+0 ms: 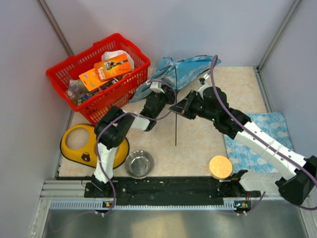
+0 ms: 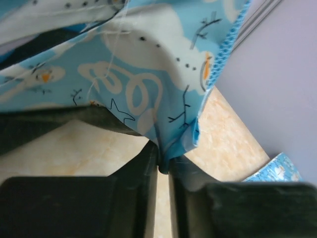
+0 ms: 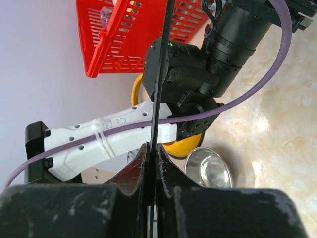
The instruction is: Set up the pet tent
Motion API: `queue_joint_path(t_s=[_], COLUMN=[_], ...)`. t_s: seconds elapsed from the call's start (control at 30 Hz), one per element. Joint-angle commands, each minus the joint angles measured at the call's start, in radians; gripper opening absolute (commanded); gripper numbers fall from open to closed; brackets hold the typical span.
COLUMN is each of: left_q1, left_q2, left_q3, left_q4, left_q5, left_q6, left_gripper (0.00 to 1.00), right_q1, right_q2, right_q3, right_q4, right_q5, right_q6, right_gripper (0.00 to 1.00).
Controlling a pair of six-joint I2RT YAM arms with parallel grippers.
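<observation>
The pet tent (image 1: 185,69) lies collapsed at the back of the table, light-blue printed fabric beside the red basket. My left gripper (image 1: 160,88) reaches into its near-left edge. In the left wrist view the tent fabric (image 2: 138,84) hangs over the jaws, and my left gripper (image 2: 163,166) is shut on a folded corner of it. A thin dark pole (image 1: 176,124) runs from the tent toward the table's near side. My right gripper (image 1: 177,108) is shut on this pole (image 3: 158,74), which passes straight between the closed right gripper (image 3: 151,148) fingers.
A red basket (image 1: 99,74) full of packets stands at the back left. A yellow feeder (image 1: 79,144) and a steel bowl (image 1: 139,163) sit near the left arm's base. An orange disc (image 1: 220,166) lies front right, and a flat blue printed mat (image 1: 262,144) lies by the right wall.
</observation>
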Motion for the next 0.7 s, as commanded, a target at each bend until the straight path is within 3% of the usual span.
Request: queue_joint_path(t_s=[0.0, 0.03, 0.27, 0.67], left_q1=[0.002, 0.001, 0.002, -0.067], left_q2=[0.003, 0.003, -0.048, -0.293], left_q3=[-0.012, -0.021, -0.13, -0.446], left_q4=[0.206, 0.229, 0.326, 0.401], left_q5=[0.03, 0.043, 0.127, 0.218], left_q6=[0.028, 0.03, 0.002, 0.0], left_gripper=[0.06, 0.0, 0.0, 0.0], right_q1=[0.008, 0.006, 0.006, 0.006], right_q2=[-0.004, -0.005, -0.027, -0.07], right_q3=[0.009, 0.006, -0.014, -0.138], right_q4=[0.092, 0.092, 0.09, 0.066], right_q5=[0.017, 0.024, 0.066, 0.129], right_q6=[-0.021, -0.02, -0.029, -0.012], right_gripper=[0.0, 0.0, 0.0, 0.0])
